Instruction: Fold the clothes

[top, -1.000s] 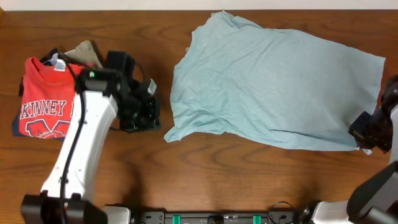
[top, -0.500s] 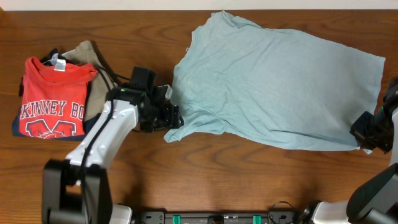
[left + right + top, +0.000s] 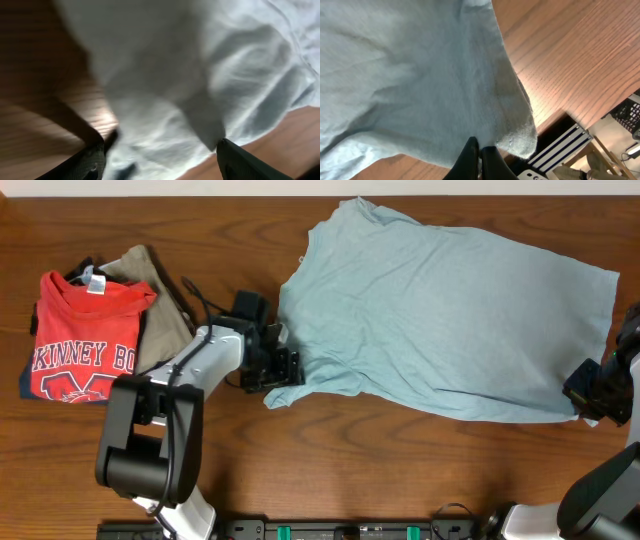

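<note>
Left gripper (image 3: 284,370) is moving in on the blue shirt (image 3: 440,310) sleeve, fingers apart to grab it, while the right gripper (image 3: 592,392) is hovering shut above the hem corner.

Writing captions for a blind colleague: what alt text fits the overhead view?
A light blue T-shirt lies spread on a wooden table, with the left claw at its lower-left sleeve and the right claw at its lower-right corner. A folded pile topped by a red shirt sits at the far left.
</note>
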